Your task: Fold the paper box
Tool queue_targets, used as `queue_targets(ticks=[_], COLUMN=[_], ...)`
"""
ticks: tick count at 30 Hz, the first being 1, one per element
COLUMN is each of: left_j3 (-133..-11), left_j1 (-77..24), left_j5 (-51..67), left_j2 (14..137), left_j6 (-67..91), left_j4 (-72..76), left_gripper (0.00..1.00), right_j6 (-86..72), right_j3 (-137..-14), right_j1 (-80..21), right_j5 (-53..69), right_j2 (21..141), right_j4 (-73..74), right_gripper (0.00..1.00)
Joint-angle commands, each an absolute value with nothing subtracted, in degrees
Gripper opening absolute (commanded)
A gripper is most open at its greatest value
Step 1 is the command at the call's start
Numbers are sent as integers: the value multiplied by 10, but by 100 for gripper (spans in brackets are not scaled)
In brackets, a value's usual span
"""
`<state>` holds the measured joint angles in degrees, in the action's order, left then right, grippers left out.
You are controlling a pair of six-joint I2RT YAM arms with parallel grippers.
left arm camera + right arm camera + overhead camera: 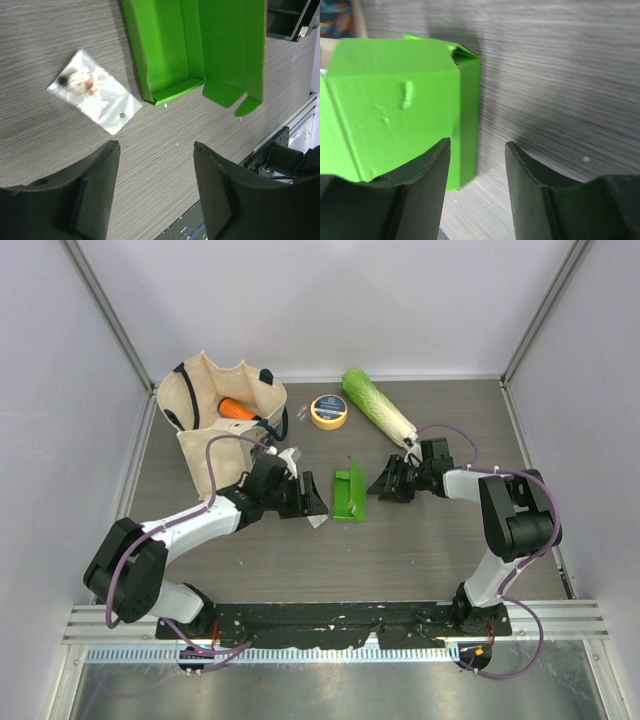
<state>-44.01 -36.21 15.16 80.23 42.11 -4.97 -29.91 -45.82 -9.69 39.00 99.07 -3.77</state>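
— Between the two arms, at mid-table: what is the green item?

— Paper box (350, 492), bright green card, partly folded. It rests on the grey wood-grain table (430, 540). Seen from the left wrist, its inside is open, with a low wall raised along one edge and loose flaps at the end. Seen from the right wrist, a creased outer face shows a small dent.

— And the claws?

— Left claw (156, 150): fingers apart, nothing between them, just left of the box and not touching it. Right claw (477, 150): fingers also apart, close against the box's right side. One finger (427, 185) overlaps the card in view; contact cannot be told.

— Other items?

— Small clear plastic packet (95, 99), flat on the table just left of the box, beside the left claw. Cloth bag (215, 415), far left, open-topped, with an orange object (237, 408) inside. Roll of yellow tape (329, 411), far centre. Long pale-green cabbage (378, 412), far right of centre, lying at a slant, its near end close to the right arm's wrist.
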Motion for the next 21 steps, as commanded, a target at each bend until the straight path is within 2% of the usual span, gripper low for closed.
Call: queue_targets(ticks=[1,4,8,12,13,17,21], left_j3=[-459,-454,-453,-489,-502,-550,-551], left_j1=[-360,-360,-360,-360,-360,-363,-370], left_j5=[172,167,81,-18,-31,-101,-110], left_j2=[816,814,793,803,813,877,901], left_j6=[438,446,439,412,402,359,339], left_j4=[-7,-3,-49,-136,-178,-244,-205], left_gripper=[69,70,62,90,90,89,77], right_j6=[-225,-214,-213,-213,-215,-225,-230], right_j3=[-466,-473,-461,-467,-468,-465,-455], right_j1=[-100,-101,-129,-177,-184,-206,-228], right_j5=[277,214,134,71,71,81,80], right_j2=[959,912,811,740,729,702,695], right_j4=[48,90,130,164,166,172,166], right_gripper=[54,55,56,57,57,58,57])
